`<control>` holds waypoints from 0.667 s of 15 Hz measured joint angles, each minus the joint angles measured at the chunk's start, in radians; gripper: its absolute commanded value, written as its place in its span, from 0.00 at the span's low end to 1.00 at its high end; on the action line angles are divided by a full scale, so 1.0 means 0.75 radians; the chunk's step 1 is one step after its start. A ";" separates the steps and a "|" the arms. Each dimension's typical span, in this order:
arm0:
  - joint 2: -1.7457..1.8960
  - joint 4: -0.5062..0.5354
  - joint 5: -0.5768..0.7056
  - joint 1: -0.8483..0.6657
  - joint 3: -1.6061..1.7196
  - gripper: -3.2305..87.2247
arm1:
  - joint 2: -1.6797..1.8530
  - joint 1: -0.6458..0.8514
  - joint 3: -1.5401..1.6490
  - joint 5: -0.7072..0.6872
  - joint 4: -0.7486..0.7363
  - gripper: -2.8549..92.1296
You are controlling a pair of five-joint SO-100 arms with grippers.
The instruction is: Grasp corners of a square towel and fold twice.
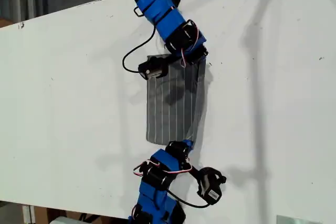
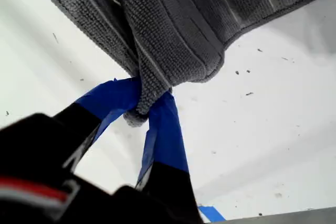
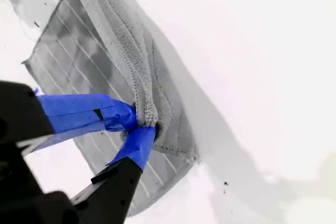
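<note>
Towel (image 1: 173,100): grey, white pinstripes, folded to an upright rectangle, mid white tabletop (image 1: 63,103) in the exterior view; the edge toward that view's right lifted.
Corner (image 2: 137,113): pinched between blue-taped fingers of my first hand (image 2: 143,109).
Second corner (image 3: 148,115): clamped likewise in my second hand (image 3: 137,123), cloth rising from it.
One arm at each short end of the towel, exterior view.

Tabletop (image 1: 68,87) bare both sides of towel (image 1: 173,100) in exterior view; arms block its top & bottom ends.
</note>
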 measured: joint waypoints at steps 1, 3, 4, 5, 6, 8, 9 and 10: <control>0.014 0.000 0.057 -0.057 0.008 0.03 | 0.047 0.084 0.047 -0.057 -0.018 0.03; 0.092 -0.004 0.168 -0.184 0.065 0.03 | 0.170 0.260 0.166 -0.182 -0.067 0.03; 0.149 0.000 0.217 -0.245 0.117 0.03 | 0.217 0.329 0.205 -0.241 -0.084 0.03; 0.211 -0.002 0.250 -0.305 0.180 0.03 | 0.268 0.389 0.252 -0.290 -0.076 0.03; 0.284 0.000 0.280 -0.360 0.274 0.03 | 0.335 0.466 0.309 -0.331 -0.086 0.03; 0.434 -0.022 0.327 -0.468 0.460 0.03 | 0.460 0.624 0.430 -0.382 -0.115 0.03; 0.499 -0.070 0.342 -0.522 0.569 0.03 | 0.497 0.685 0.491 -0.389 -0.133 0.03; 0.550 -0.110 0.358 -0.571 0.673 0.03 | 0.511 0.736 0.552 -0.389 -0.170 0.03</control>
